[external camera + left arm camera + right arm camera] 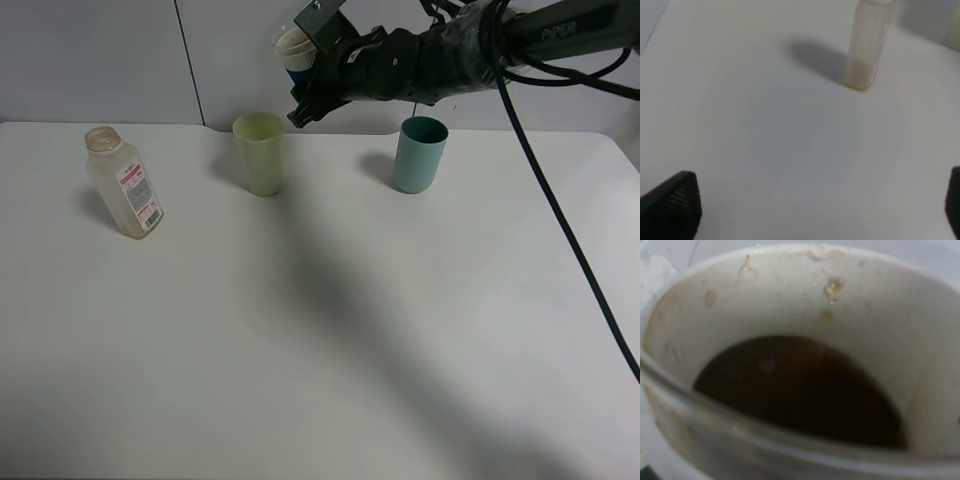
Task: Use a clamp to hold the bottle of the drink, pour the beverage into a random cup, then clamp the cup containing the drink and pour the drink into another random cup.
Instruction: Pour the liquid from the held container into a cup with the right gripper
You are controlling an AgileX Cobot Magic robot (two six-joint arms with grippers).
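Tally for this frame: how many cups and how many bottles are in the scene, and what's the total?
Cups: 3 (blue-sleeved cup, yellow-green tumbler, teal cup)
Bottles: 1 (clear bottle)
Total: 4

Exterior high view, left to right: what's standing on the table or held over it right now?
bottle → pale yellow-green tumbler → blue-sleeved cup, lifted above the table → teal cup
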